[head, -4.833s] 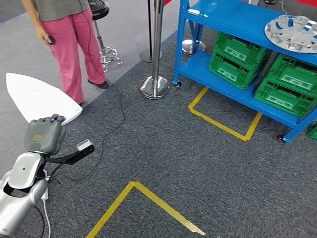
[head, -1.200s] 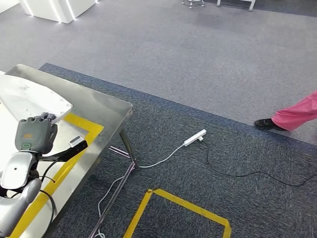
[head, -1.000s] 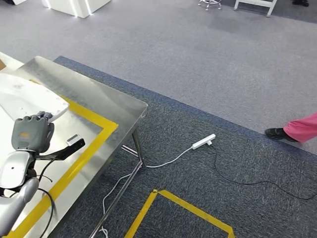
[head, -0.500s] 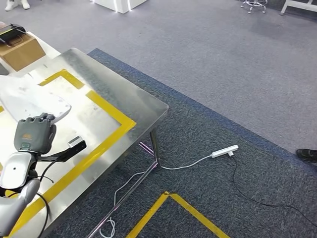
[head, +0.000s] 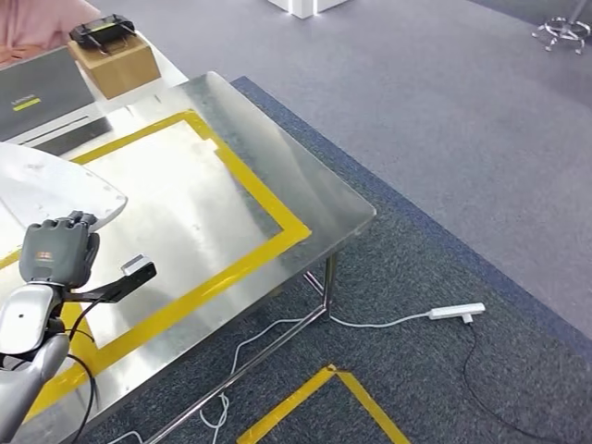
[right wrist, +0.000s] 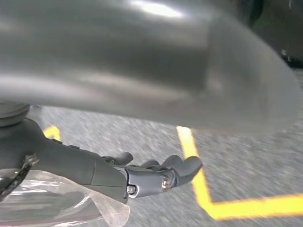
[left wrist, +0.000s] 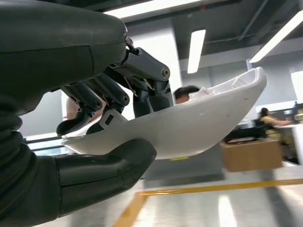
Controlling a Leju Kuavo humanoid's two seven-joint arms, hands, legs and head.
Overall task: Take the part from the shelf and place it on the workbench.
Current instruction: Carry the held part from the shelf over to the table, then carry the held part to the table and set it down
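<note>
- White and shell-like, the part [left wrist: 200, 118] is clamped by the left hand [head: 57, 252], thumb beneath and fingers [left wrist: 107, 94] on top, so it is carried level.
- It is held above the workbench [head: 307, 185], over the near-left area inside the yellow tape frame [head: 258, 190], not yet set down.
- The right hand [right wrist: 153, 177] hangs over the carpet with fingers loosely extended, holding nothing.

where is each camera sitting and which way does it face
Head view: high on the body, looking forward and down at the steel workbench; the left hand shows, holding the white part.
Left wrist view: behind the left hand, looking along the white part it grips, over the workbench's yellow tape.
Right wrist view: at the hanging right arm, looking down at carpet; the right hand shows, holding nothing.
Head and left wrist views share the hand, part and workbench.
</note>
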